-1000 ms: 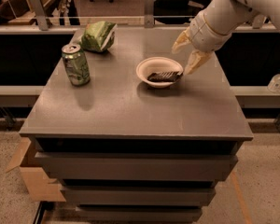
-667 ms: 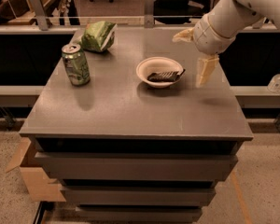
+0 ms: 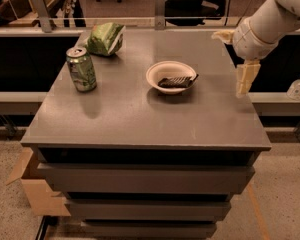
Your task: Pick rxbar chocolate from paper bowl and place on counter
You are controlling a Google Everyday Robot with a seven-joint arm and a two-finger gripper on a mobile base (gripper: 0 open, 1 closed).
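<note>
Two fingers (image 3: 244, 78) of gripper (image 3: 234, 60): spread wide apart, one pointing down, the other sticking out sideways to the left; nothing between them, nothing held.
Gripper place: over the right edge of the counter (image 3: 140, 119), at the end of a white arm (image 3: 277, 14) reaching in from the upper right; no contact between the lower fingertip and the top.
Place of rxbar chocolate (image 3: 176, 81): inside the paper bowl, to the left of the gripper as seen by the camera, well apart from both fingers; dark wrapper lying nearly flat, one end propped on the rim nearest the gripper.
Place of paper bowl (image 3: 155, 69): upright on the counter, left of the gripper and at about the height of the lower finger; bare grey top between bowl and gripper.
Green soda can (image 3: 81, 69): upright, far left of the gripper, beyond the bowl, near the opposite edge.
Green snack bag (image 3: 106, 38): far left and further back than the gripper, just behind the can.
Stepped drawers (image 3: 145, 179): below and to the left of the gripper, under the top.
Cardboard box (image 3: 32, 194): on the floor, at the lower left corner, farthest from the gripper.
Small clear bottle (image 3: 299, 88): just right of the gripper, off the counter, on a ledge behind.
</note>
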